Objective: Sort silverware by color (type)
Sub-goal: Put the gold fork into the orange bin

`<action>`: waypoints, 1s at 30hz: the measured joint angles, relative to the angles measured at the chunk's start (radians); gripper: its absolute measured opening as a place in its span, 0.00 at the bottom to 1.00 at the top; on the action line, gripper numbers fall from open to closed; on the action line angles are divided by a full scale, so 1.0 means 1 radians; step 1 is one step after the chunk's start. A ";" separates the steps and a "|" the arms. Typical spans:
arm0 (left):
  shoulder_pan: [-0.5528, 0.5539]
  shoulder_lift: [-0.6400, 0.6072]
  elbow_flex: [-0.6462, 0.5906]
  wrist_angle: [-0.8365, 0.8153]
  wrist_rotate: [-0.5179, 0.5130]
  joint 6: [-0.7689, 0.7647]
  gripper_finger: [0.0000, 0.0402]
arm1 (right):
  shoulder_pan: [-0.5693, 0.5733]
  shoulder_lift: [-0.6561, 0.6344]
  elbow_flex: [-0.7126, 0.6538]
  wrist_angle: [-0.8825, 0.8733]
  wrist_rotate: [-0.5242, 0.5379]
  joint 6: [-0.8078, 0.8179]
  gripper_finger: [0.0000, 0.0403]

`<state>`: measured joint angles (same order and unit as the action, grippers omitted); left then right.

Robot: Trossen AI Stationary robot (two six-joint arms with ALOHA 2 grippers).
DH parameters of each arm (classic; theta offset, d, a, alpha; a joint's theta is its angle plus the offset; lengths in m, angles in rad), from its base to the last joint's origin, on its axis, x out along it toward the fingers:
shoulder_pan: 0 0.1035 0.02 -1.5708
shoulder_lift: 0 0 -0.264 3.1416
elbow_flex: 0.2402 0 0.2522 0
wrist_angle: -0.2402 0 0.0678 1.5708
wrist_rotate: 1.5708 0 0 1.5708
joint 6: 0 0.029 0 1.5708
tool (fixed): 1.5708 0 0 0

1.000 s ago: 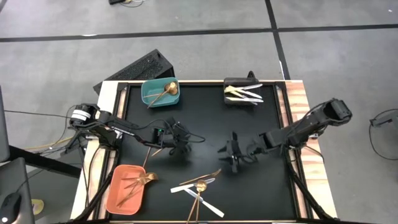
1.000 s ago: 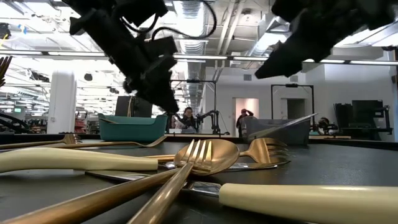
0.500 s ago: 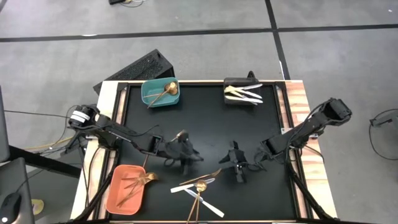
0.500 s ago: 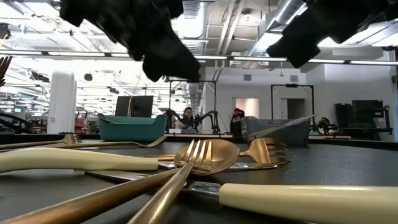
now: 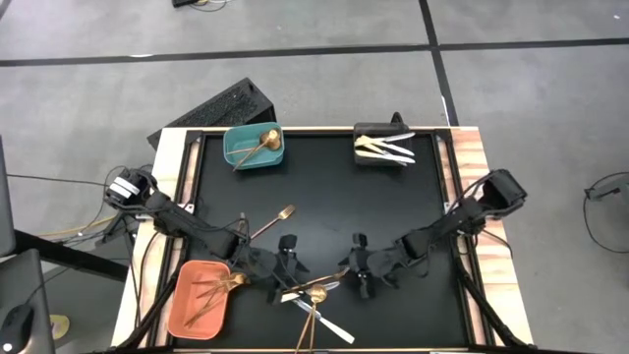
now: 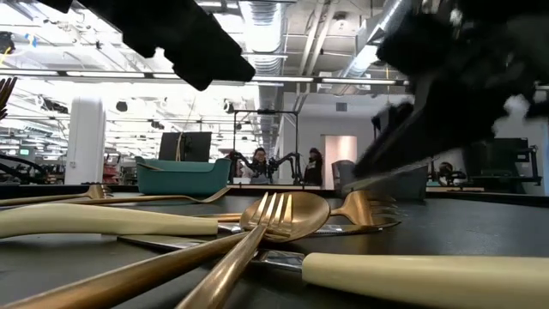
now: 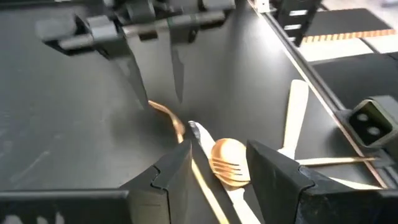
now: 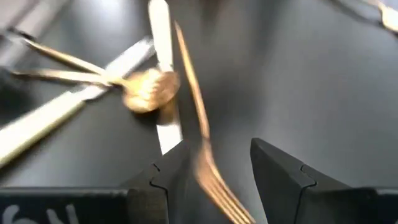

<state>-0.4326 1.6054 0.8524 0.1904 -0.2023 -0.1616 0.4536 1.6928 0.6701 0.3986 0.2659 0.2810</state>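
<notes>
Two grippers, left and right, are held with fingers wide over the silverware pile; one fork lies apart.

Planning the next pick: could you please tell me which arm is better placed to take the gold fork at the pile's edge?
Probably the right: the right gripper is open, with the gold fork running between its fingers. The left gripper, also open, faces the gold spoon instead.
</notes>
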 joint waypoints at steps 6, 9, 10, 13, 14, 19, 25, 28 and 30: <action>0.014 0.000 0.000 -0.001 -0.076 0.000 0.35 | -0.037 0.030 -0.002 -0.031 -0.118 0.002 0.45; 0.028 0.000 0.000 -0.002 -0.082 0.000 0.35 | -0.037 0.031 -0.002 -0.046 -0.139 0.006 0.42; 0.033 0.000 0.000 -0.003 -0.082 0.000 0.35 | -0.037 0.031 -0.002 -0.050 -0.140 0.006 0.40; 0.046 0.000 0.000 -0.007 -0.082 -0.011 0.35 | -0.038 0.031 -0.002 -0.053 -0.141 0.006 0.33; 0.049 0.000 0.000 -0.007 -0.083 -0.015 0.35 | -0.038 0.031 -0.002 -0.055 -0.141 0.006 0.30; 0.073 0.000 0.000 0.009 -0.109 0.006 0.35 | -0.046 0.028 -0.001 -0.082 -0.140 0.007 0.12; 0.142 0.000 0.066 0.074 -0.212 0.026 0.35 | -0.074 0.003 -0.002 -0.119 -0.071 0.034 0.03; 0.170 0.000 0.094 0.072 -0.195 0.041 0.35 | -0.078 -0.057 -0.004 -0.161 -0.014 0.036 0.02; 0.185 0.000 0.104 0.066 -0.165 0.075 0.35 | -0.077 -0.113 -0.004 -0.181 0.004 0.036 0.01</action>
<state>-0.2480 1.6058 0.9560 0.2566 -0.3677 -0.0866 0.3762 1.5799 0.6665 0.2173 0.2701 0.3172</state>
